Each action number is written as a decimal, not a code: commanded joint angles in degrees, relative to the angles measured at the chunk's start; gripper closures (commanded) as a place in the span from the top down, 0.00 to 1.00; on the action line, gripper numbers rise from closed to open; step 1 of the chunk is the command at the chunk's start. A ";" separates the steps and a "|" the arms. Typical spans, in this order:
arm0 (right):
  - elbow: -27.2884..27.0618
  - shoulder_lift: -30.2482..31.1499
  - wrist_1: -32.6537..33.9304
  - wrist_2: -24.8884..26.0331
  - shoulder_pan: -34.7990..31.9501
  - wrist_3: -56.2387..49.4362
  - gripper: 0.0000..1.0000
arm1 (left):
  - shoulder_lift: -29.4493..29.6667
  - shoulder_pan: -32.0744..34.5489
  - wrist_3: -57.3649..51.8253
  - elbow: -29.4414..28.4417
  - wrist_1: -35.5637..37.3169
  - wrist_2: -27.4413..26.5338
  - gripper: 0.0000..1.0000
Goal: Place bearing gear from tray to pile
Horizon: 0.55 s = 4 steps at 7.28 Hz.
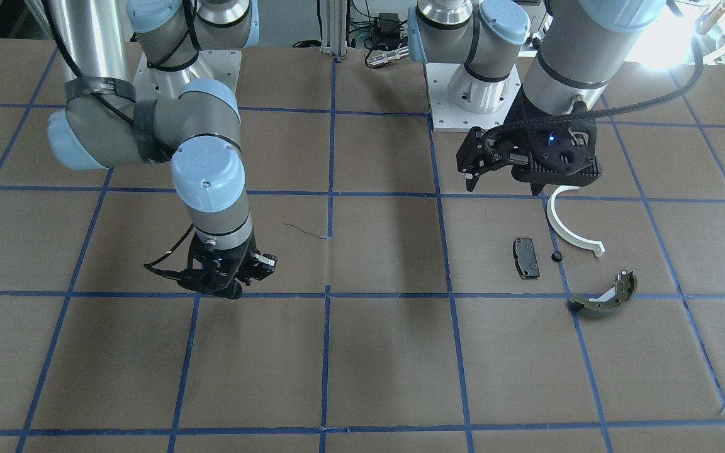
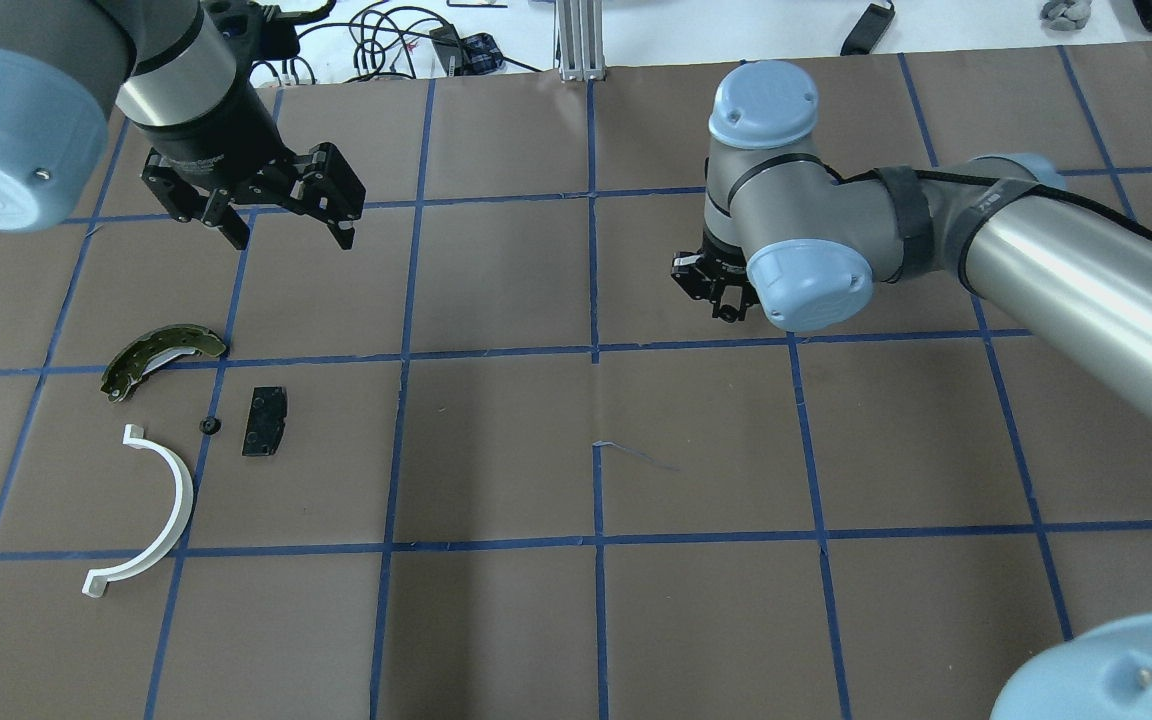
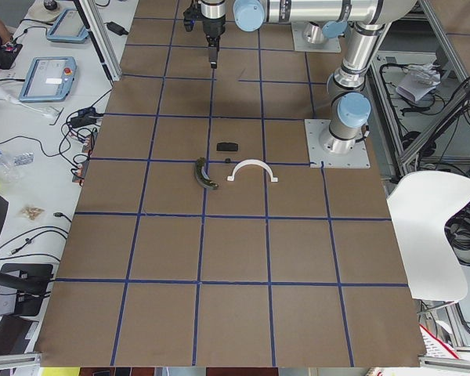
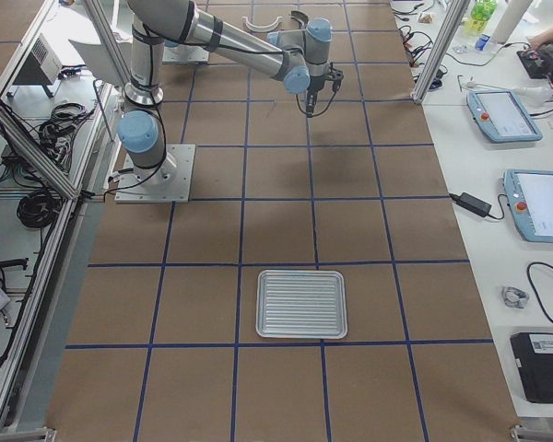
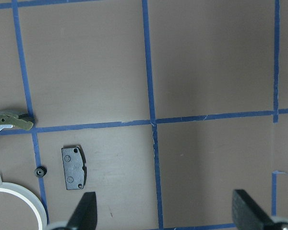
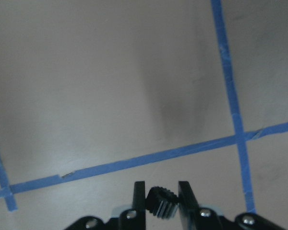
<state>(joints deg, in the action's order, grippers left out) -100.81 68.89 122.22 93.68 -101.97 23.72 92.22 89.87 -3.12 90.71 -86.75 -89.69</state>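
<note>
My right gripper is shut on a small black bearing gear and hangs over the bare table near its middle. The pile lies on my left side: a white curved half-ring, a black rectangular pad, an olive-green curved shoe, and another small black gear between them. My left gripper is open and empty, raised beside the pile. The ribbed metal tray shows only in the exterior right view and is empty.
The table is covered in brown paper with a blue tape grid. A thin loose thread lies near the middle. Both arm bases stand at the robot's edge.
</note>
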 commanded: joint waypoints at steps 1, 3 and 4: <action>0.00 -0.59 2.40 -1.12 -6.55 4.92 0.07 | -1.69 0.04 0.13 0.87 -0.09 -0.31 1.00; 0.00 -3.48 7.57 -2.98 -10.60 5.45 0.07 | -1.61 0.04 0.04 0.78 0.00 -0.05 1.00; 0.00 -4.72 8.99 -3.76 -12.01 6.50 0.07 | -1.69 -0.04 0.04 0.69 0.00 -0.05 1.00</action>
<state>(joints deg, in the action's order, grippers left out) -100.81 65.88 128.85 90.83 -111.86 29.14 90.65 89.90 -3.07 91.48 -86.75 -89.71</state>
